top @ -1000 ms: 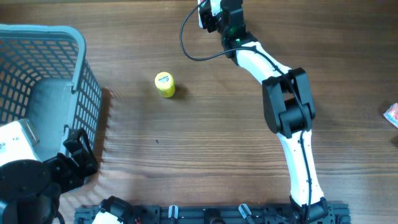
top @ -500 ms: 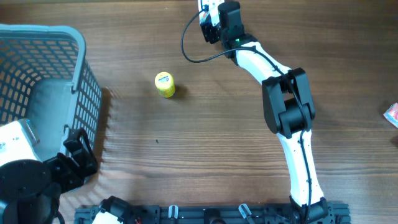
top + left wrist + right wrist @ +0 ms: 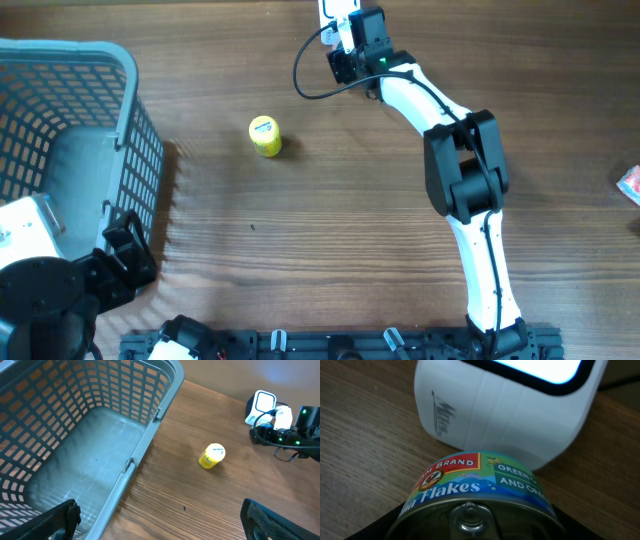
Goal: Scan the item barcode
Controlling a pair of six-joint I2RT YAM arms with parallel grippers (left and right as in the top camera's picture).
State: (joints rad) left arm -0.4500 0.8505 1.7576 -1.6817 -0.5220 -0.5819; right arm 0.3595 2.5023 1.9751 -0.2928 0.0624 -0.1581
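A tuna-flakes can (image 3: 475,492) with a blue and green label and a pull-ring lid fills the bottom of the right wrist view. My right gripper (image 3: 475,527) is shut on it, a dark finger on either side. Just beyond the can stands the white barcode scanner (image 3: 505,405) with a lit window. From overhead the right gripper (image 3: 347,58) sits just below the scanner (image 3: 333,12) at the table's far edge, and the can is hidden under the wrist. My left gripper (image 3: 160,522) hangs open and holds nothing, over the basket's rim at the near left.
A grey-blue mesh basket (image 3: 128,100) fills the left side. A small yellow container (image 3: 265,136) lies on the wood right of it. A red item (image 3: 630,183) shows at the right edge. A black cable (image 3: 300,75) loops near the scanner.
My right gripper with the can has drawn back a little from the far edge, uncovering the scanner in the overhead view. The left arm has not moved.
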